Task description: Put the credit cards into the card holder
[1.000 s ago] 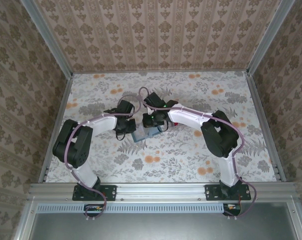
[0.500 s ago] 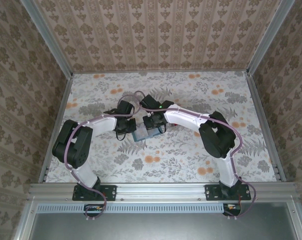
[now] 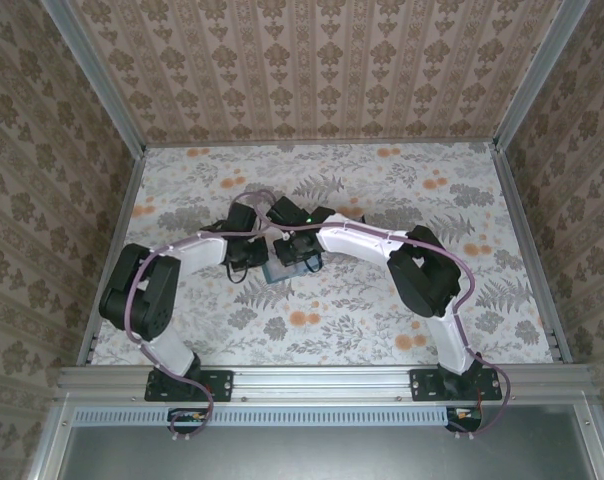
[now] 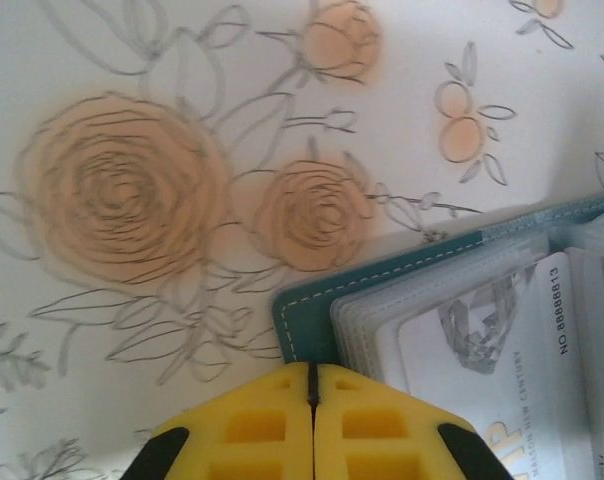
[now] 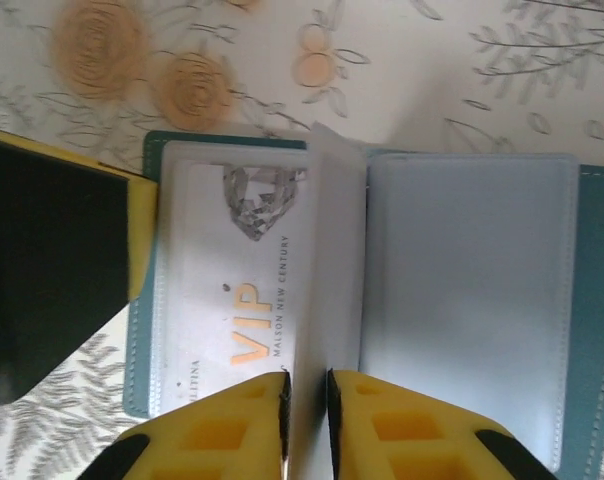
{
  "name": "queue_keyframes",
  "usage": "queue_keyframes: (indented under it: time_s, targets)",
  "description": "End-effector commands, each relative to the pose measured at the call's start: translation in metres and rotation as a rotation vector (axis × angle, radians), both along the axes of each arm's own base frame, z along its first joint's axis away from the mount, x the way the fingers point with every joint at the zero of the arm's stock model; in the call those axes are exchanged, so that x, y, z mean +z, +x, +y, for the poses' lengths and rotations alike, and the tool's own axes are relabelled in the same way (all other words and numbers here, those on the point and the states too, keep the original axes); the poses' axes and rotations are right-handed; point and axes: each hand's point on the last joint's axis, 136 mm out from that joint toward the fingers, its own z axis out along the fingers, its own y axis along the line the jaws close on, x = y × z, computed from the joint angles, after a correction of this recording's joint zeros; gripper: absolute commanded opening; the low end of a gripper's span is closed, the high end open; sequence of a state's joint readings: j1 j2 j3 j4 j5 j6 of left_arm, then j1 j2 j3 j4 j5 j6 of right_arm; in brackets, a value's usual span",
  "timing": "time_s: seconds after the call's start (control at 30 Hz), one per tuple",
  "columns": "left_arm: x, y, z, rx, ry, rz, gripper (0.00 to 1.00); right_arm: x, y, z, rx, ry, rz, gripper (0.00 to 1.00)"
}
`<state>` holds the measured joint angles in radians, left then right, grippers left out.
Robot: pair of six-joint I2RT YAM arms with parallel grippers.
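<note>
Teal card holder (image 3: pixel 283 272) lying open near the middle of the floral tabletop (image 3: pixel 382 320), with both arms converging over it. The left claw (image 4: pixel 311 388) is holding its yellow fingers pressed together, tips overlapping the holder's stitched corner. The right claw (image 5: pixel 307 392) is standing slightly spread around a raised clear sleeve leaf (image 5: pixel 334 240); whether it is pinching the leaf cannot be told. A greyish-white VIP card (image 5: pixel 232 280) is sitting inside the sleeve nearest the left claw.
</note>
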<state>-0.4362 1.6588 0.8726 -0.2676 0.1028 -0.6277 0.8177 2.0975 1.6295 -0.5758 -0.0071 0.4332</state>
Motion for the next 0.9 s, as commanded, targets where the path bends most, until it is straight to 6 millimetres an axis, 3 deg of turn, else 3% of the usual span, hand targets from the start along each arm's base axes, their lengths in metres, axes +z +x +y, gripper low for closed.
queue_keyframes:
  time_s: [0.0, 0.2, 0.47, 0.63, 0.87]
  targets:
    - [0.008, -0.003, 0.013, 0.058, -0.045, -0.011, 0.09, -0.003, -0.013, 0.024, 0.031, 0.115, 0.057, 0.25]
    - [0.024, -0.001, 0.033, 0.131, -0.110, -0.065, 0.12, -0.002, -0.022, 0.043, 0.080, 0.207, 0.102, 0.45]
    - [0.033, -0.002, 0.043, 0.161, -0.127, -0.091, 0.14, 0.005, -0.039, 0.070, 0.156, 0.364, 0.195, 0.51]
    - [0.044, -0.001, 0.041, 0.147, -0.137, -0.119, 0.15, 0.007, -0.033, 0.058, 0.131, 0.354, 0.172, 0.51]
    - [0.061, 0.004, 0.032, 0.097, -0.179, -0.175, 0.15, 0.044, -0.020, 0.027, 0.081, 0.380, 0.061, 0.51]
